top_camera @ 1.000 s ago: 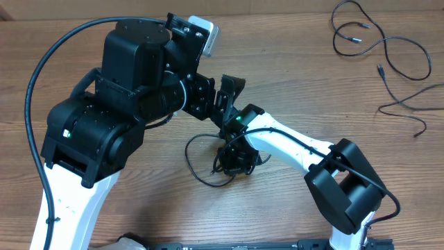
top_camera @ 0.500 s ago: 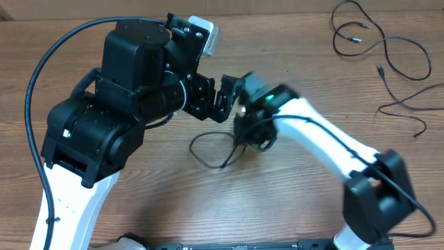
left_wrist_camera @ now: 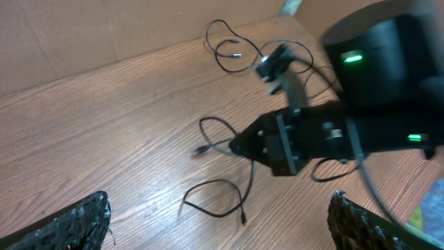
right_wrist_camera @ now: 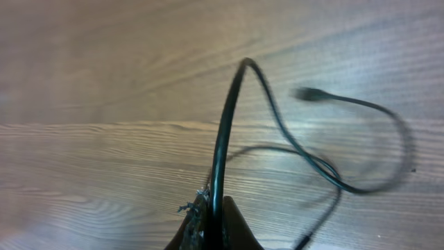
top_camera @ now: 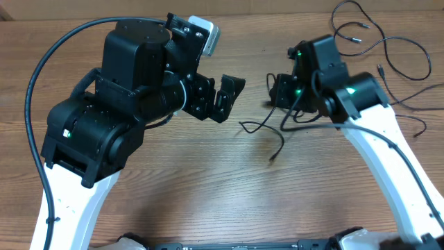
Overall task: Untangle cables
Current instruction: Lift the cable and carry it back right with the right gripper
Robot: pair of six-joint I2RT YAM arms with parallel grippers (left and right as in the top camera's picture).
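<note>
My right gripper is shut on a thin black cable and holds it above the table right of centre. The cable's loose strands trail down and left, ending in a small plug. The right wrist view shows the cable clamped between the shut fingertips, with a plug curling off to the right. My left gripper stands wide open and empty to the left of the cable. In the left wrist view the cable's loop lies between and beyond the two fingertips.
More loose black cables lie spread at the table's far right corner, with another strand nearer the right edge. They show as cables far off in the left wrist view. The left arm's bulky body fills the left half.
The right arm swung from the table's centre up and to the right, pulling the cable out of its clump into loose strands. The left arm stayed still, open.
</note>
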